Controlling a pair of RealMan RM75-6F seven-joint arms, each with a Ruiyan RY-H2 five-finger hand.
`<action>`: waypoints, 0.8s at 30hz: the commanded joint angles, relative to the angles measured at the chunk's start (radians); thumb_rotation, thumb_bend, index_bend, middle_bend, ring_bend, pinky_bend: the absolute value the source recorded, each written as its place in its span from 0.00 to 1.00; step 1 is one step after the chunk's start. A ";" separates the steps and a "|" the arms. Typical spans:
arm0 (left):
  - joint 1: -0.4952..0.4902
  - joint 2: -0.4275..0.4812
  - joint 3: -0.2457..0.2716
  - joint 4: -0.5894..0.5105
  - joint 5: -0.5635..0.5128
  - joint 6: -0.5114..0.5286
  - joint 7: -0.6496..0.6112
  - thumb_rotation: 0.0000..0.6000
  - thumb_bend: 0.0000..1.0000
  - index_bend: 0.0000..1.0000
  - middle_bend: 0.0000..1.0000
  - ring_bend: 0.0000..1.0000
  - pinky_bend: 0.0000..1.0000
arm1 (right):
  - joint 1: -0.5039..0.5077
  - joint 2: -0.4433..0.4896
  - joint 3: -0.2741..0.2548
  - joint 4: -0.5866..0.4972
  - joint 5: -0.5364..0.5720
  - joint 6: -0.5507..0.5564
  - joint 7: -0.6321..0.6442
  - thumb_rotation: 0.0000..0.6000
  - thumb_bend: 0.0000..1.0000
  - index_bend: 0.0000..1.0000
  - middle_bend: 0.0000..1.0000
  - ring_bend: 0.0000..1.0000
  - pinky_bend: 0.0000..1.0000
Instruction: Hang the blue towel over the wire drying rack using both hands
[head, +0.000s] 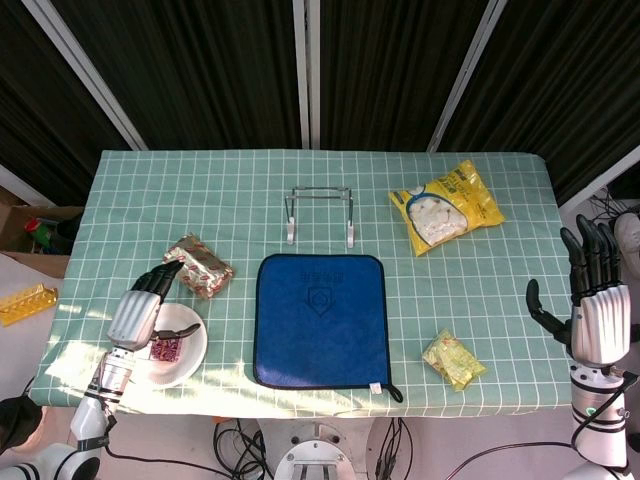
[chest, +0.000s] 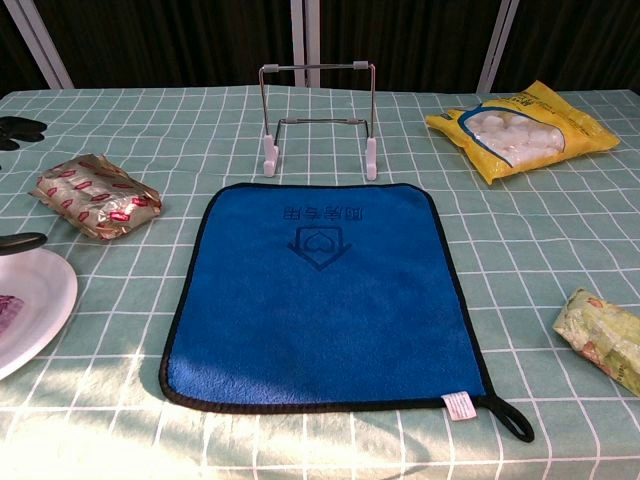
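My left hand (head: 140, 308) is hovering over the plate (head: 190, 350), fingers loosely apart, holding nothing; my right hand (head: 590, 300) is standing wide open off the counter (head: 500, 290) edge. Blue towel (head: 320, 320) is lying flat, wire drying rack (head: 320, 212) just at its 12 o'clock.

1. The chest view cut off the white plate (chest: 30, 300) at its left edge, leaving only part of the rim and a sliver of a wrapped snack.
2. Only dark fingertips (chest: 18, 130) of the left hand showed at that frame's left edge; the right hand fell outside it.
3. The green packet (chest: 605, 335) ran off the right edge.
4. In the head view, the left hand (head: 138, 312) covered part of the plate.
5. The towel's (chest: 320, 290) printed characters were upside down.
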 joint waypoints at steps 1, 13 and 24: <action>0.005 0.004 0.005 0.001 0.001 0.011 0.003 0.52 0.11 0.03 0.09 0.10 0.20 | -0.006 -0.001 -0.005 0.007 0.006 0.006 0.009 1.00 0.44 0.00 0.00 0.00 0.00; 0.005 0.041 0.032 -0.068 0.053 0.052 0.062 0.53 0.11 0.03 0.09 0.10 0.20 | -0.020 -0.004 -0.020 0.026 0.016 0.019 0.027 1.00 0.44 0.00 0.00 0.00 0.00; -0.026 0.192 0.120 -0.328 0.230 0.035 0.275 0.73 0.12 0.05 0.10 0.10 0.20 | -0.032 0.031 -0.024 0.017 0.035 0.013 0.028 1.00 0.44 0.00 0.00 0.00 0.00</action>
